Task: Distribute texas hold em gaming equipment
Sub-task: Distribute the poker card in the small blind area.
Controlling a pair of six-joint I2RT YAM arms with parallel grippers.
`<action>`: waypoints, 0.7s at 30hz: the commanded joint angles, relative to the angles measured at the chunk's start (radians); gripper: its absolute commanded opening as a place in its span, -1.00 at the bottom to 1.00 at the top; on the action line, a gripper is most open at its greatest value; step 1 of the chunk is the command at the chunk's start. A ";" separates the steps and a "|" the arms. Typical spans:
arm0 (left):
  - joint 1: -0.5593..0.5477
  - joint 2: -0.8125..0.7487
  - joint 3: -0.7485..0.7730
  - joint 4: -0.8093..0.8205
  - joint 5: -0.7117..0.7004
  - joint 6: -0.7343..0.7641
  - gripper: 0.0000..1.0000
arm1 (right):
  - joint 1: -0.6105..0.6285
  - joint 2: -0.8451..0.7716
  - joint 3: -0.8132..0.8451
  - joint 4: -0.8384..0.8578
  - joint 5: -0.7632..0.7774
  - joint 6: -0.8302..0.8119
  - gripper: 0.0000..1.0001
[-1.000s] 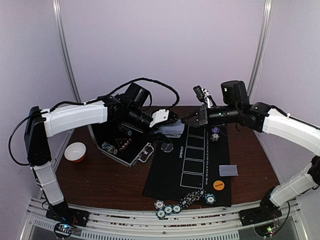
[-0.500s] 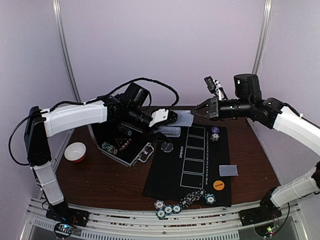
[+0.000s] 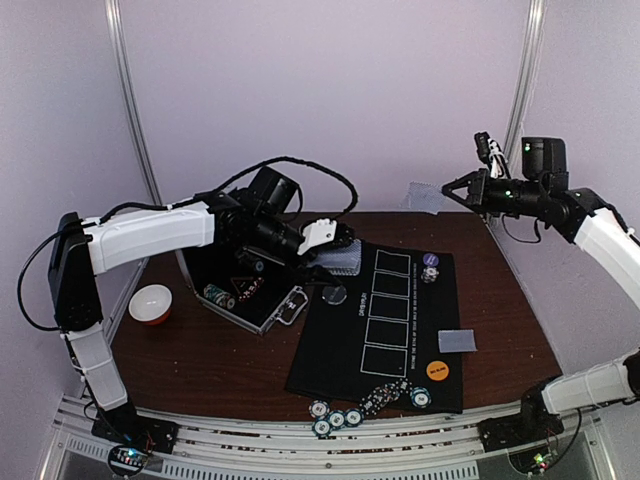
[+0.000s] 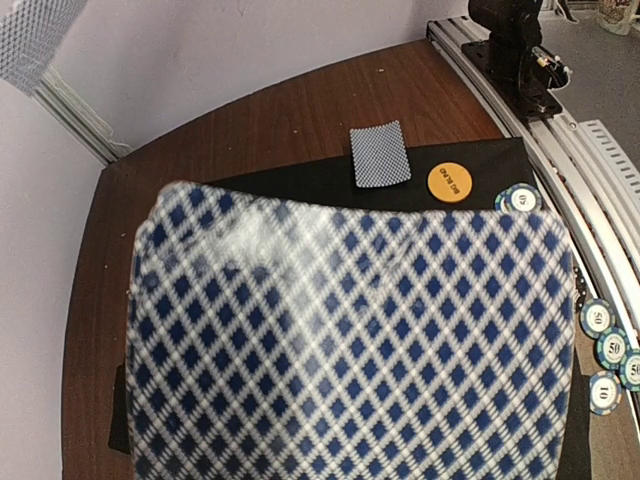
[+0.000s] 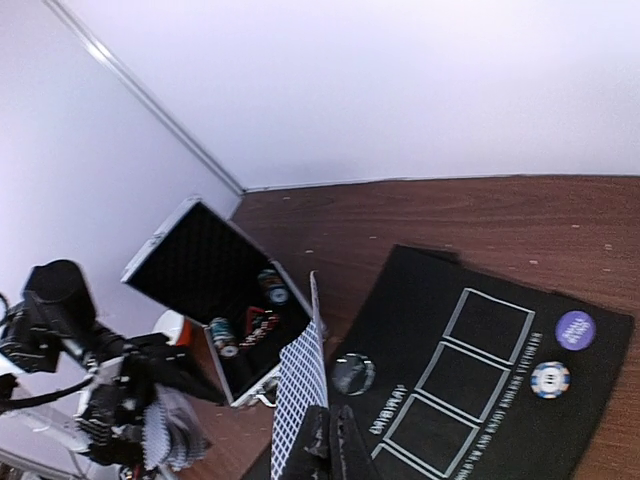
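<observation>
Cards sit in both grippers. Left of centre in the top view, the left gripper [image 3: 338,240] is clamped on the deck [image 3: 345,263] over the upper left corner of the black mat [image 3: 340,350]; its blue-checked back fills the left wrist frame. At upper right, the right gripper [image 3: 448,188] is pinched tight on a single card [image 3: 426,197], held well above the table. On the mat lie another card [image 3: 457,341], an orange button [image 3: 436,369], a purple button [image 3: 430,260] just beside a chip [image 3: 429,274], and a dark disc [image 3: 335,295]. More chips [image 3: 340,416] cluster at the mat's bottom edge. At left, the silver case [image 3: 240,290] lies open, with the bowl [image 3: 150,303] further left.
</observation>
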 commanded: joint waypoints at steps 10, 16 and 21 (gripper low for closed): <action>0.007 -0.052 -0.003 0.030 0.019 -0.006 0.15 | -0.295 0.363 -0.027 -0.103 0.072 -0.363 -1.00; 0.007 -0.051 -0.005 0.030 0.010 -0.006 0.15 | -0.371 0.544 0.074 -0.194 0.015 -0.445 -1.00; 0.007 -0.046 -0.005 0.030 0.010 -0.007 0.15 | -0.383 0.695 0.185 -0.294 0.021 -0.533 -1.00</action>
